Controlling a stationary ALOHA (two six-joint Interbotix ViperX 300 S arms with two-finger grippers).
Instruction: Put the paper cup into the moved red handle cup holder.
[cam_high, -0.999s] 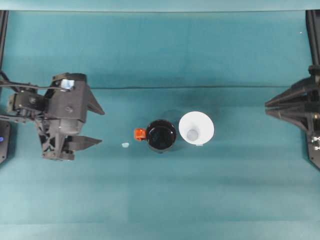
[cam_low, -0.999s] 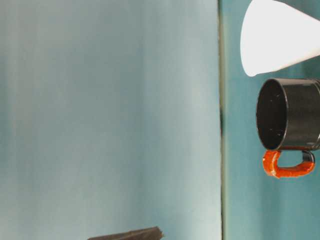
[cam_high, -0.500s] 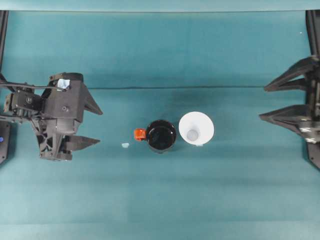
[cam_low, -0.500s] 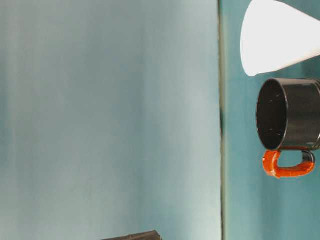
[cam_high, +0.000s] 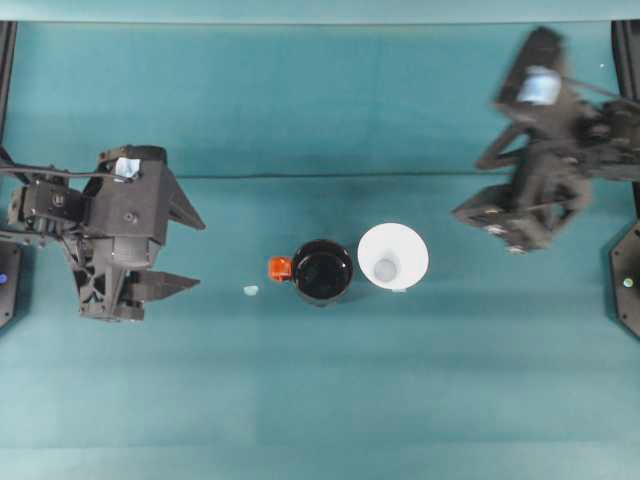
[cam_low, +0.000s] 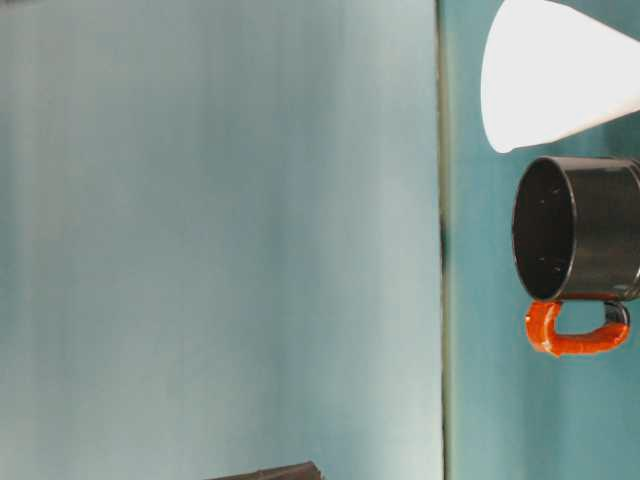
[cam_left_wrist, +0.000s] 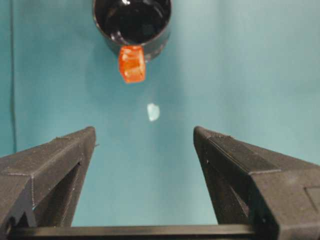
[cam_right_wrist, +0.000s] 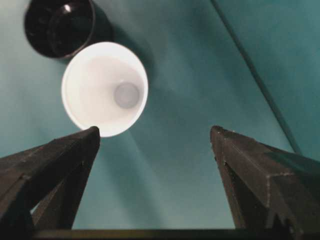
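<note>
The white paper cup (cam_high: 393, 257) stands upright on the teal table, just right of the black red handle cup holder (cam_high: 322, 271) and nearly touching it. The holder's orange-red handle (cam_high: 279, 267) points left. My left gripper (cam_high: 200, 254) hovers open at the table's left, facing the handle, with nothing between its fingers. My right gripper (cam_high: 467, 187), blurred by motion, is open to the upper right of the cup. The right wrist view shows the paper cup (cam_right_wrist: 105, 89) and the holder (cam_right_wrist: 60, 27) ahead of the open right gripper (cam_right_wrist: 155, 131). The left wrist view shows the holder (cam_left_wrist: 132, 20) beyond the open left gripper (cam_left_wrist: 143, 132).
A small whitish scrap (cam_high: 250, 290) lies on the cloth left of the handle, also seen as the scrap (cam_left_wrist: 153, 112) between the left fingers' line and the holder. A seam (cam_high: 330, 176) runs across the table behind the cups.
The right arm has swung in from the right edge toward the cup, its jaws opened wide. The left arm drew back slightly, then stayed still. Cup and holder have not moved.
</note>
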